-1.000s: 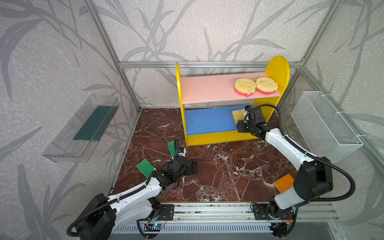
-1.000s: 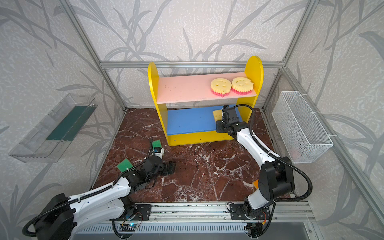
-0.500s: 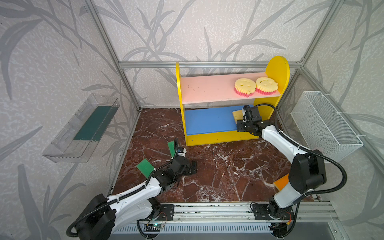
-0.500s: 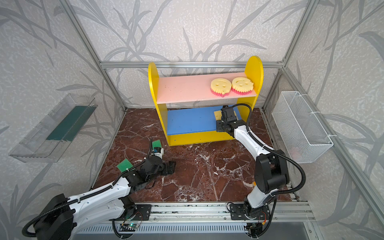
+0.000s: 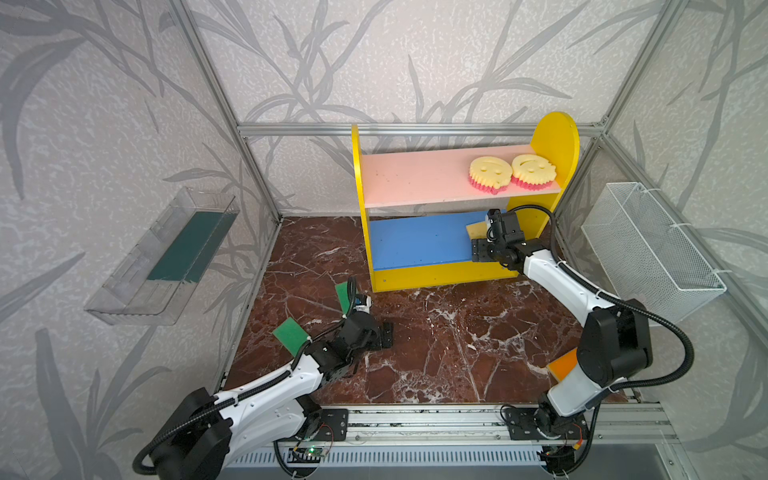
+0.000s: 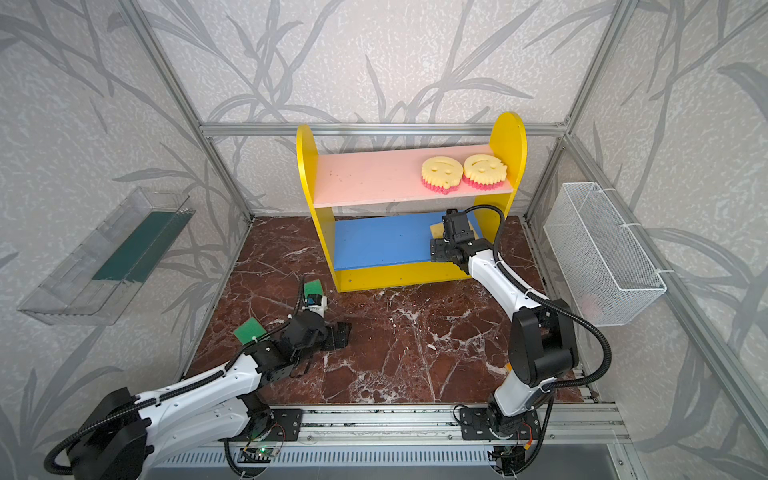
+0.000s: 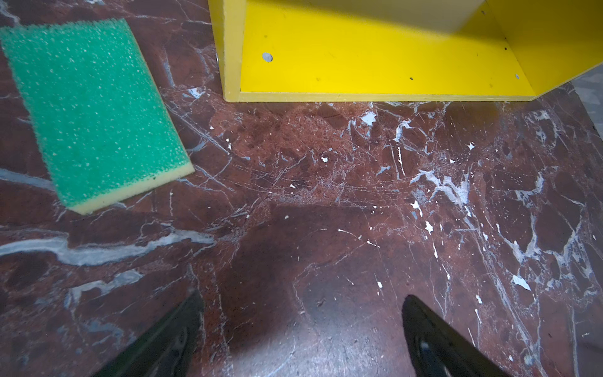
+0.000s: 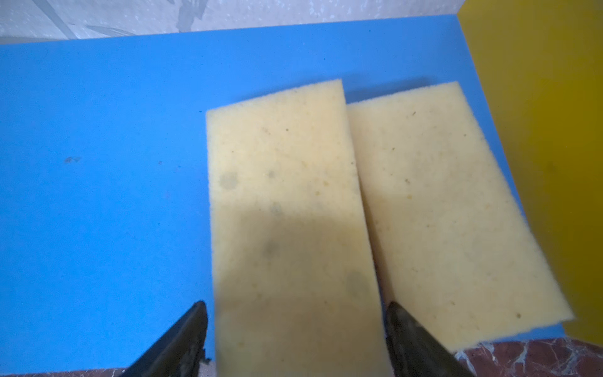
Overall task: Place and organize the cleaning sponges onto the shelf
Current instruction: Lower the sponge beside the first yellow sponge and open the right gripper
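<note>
1. Red-brown veined marble floor [image 5: 436, 332], lower centre; grey leaf-patterned walls [image 5: 415, 62] around.
2. Yellow-sided shelf [image 5: 557, 137], upper right: two pale yellow rectangular foam sponges [image 8: 287, 212] lie side by side on its blue lower board [image 5: 415, 241].
3. Right gripper [image 8: 296, 303]: jaws apart, straddling one sponge; left gripper [image 7: 301, 295]: jaws apart above the floor.

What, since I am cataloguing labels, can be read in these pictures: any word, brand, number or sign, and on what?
Words, brands, numbers: none readable anywhere.
Signs: a smiley face moulded into each of the two round yellow sponges on the pink upper board.
Small circuit board by the front rail: any print too small to read.
</note>
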Motion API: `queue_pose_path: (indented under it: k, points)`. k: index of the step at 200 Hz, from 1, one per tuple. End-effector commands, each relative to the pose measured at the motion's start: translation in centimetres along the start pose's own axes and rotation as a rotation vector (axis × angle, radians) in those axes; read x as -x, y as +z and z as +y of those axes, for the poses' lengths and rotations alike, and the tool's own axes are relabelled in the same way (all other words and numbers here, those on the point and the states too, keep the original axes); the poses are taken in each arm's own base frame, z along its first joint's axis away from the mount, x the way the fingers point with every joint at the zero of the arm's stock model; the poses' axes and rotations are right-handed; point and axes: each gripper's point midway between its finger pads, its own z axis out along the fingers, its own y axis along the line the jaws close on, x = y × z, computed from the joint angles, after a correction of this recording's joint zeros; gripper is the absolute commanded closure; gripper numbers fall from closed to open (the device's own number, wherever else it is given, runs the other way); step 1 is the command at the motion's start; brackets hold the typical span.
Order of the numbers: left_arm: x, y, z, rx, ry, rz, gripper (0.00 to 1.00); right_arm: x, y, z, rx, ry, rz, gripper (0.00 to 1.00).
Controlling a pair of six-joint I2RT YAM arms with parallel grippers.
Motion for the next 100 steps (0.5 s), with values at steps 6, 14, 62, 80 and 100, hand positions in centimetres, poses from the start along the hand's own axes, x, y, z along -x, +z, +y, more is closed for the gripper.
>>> queue_pose_path:
  k: [6,14,62,80,100]
  points:
    - [1.0,-0.4,-0.1,0.009,-0.001,-0.02,0.03,1.7,-0.7,0.3,0.022,0.003,-0.048,0.14]
    - [1.0,-0.4,0.0,0.011,-0.001,-0.02,0.03,1.8,-0.8,0.4,0.03,0.004,-0.053,0.14]
    - [1.6,-0.7,0.1,0.007,-0.015,-0.03,0.03,2.6,-2.3,1.1,0.087,0.003,-0.099,0.12]
    - [1.7,-0.7,0.0,0.005,-0.018,-0.028,0.03,2.7,-2.1,1.4,0.097,-0.003,-0.096,0.11]
    - [1.6,-0.6,0.1,0.007,-0.018,-0.022,0.03,2.5,-1.4,1.6,0.104,-0.015,-0.078,0.09]
